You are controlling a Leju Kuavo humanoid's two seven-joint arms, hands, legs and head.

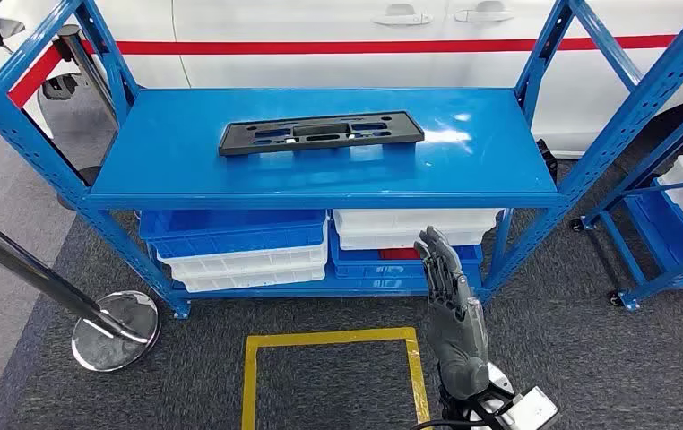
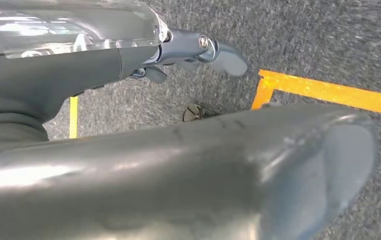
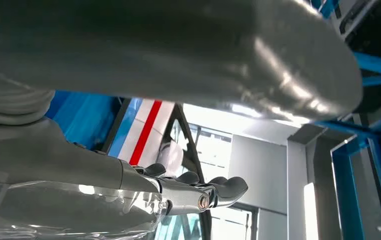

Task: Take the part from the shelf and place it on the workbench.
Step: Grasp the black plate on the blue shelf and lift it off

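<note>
Right hand (image 1: 450, 300) of my robot is up in front of the shelf, low down, with its fingers stretched out and a little apart, holding nothing. My left hand (image 2: 188, 55) hangs over the grey carpet near some yellow tape (image 2: 328, 92), and its fingers are apart and hold nothing too. Near the robot's feet I see a yellow tape square (image 1: 333, 339) on the floor. A shiny pole stand (image 1: 114, 331) is off to the left. Past my right hand stands the blue shelf (image 1: 185, 170). Blue and white bins (image 1: 239, 246) sit on its low level. The black part (image 1: 320, 132) lies flat on the top level, near the middle. Behind the shelf is a white car (image 1: 320, 22) with a red barrier belt in front of it.
</note>
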